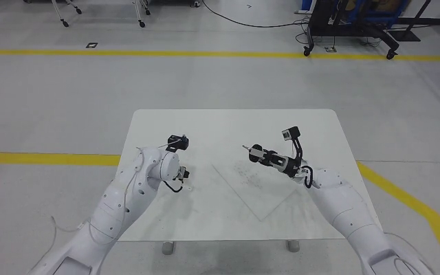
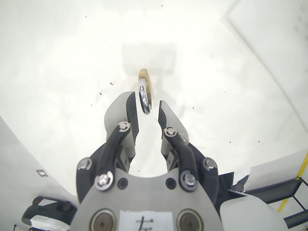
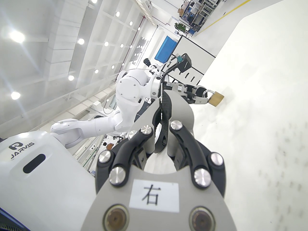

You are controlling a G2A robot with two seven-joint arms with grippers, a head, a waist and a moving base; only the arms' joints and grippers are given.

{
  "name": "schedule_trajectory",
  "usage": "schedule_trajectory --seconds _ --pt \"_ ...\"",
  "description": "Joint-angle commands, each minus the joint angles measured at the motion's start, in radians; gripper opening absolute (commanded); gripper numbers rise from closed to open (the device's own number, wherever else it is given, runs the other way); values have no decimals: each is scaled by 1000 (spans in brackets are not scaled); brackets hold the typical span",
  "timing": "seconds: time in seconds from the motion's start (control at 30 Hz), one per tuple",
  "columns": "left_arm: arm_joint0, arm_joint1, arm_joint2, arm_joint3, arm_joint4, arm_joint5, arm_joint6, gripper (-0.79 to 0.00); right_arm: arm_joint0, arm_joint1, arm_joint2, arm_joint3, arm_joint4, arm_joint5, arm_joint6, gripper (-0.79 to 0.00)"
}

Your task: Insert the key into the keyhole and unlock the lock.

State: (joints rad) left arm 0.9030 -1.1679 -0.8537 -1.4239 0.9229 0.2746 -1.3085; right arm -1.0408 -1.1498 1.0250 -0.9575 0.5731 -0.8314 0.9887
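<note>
A padlock (image 2: 145, 90) with a brass body and a silver shackle stands on edge on the white table (image 1: 234, 124). My left gripper (image 2: 146, 108) is open and straddles the shackle. One pad lies close against it and a gap shows at the other. In the right wrist view the brass body (image 3: 216, 99) rests tilted on the table at the left gripper's (image 3: 204, 96) tips. My right gripper (image 3: 161, 94) is shut and held above the table, pointing at the padlock from some way off. A key is between its pads, its blade sticking out past the tips. In the top view the left gripper (image 1: 184, 179) points mostly down at the table and the right gripper (image 1: 247, 148) points sideways toward it.
A thin square sheet (image 1: 258, 185) with dark scuff marks lies flat on the table between the arms, below the right gripper. The table's far half is bare. Yellow floor lines and wheeled frames lie beyond the table.
</note>
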Motion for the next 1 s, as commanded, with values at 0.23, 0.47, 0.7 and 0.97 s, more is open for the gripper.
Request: schedule_trajectory --seconds 0.23,0.47,0.7,0.97 --pt "-2 -8 -17 24 -9 14 36 -588 0 0 0 0 0 0 0 -785" --pt "1 -11 -24 32 -11 7 40 -785 0 0 0 0 0 0 0 -785" --pt "5 -12 -30 27 8 -7 30 -785 0 0 0 0 0 0 0 -785" --pt "57 -8 -115 -41 -82 -12 180 -785 0 0 0 0 0 0 0 -785"
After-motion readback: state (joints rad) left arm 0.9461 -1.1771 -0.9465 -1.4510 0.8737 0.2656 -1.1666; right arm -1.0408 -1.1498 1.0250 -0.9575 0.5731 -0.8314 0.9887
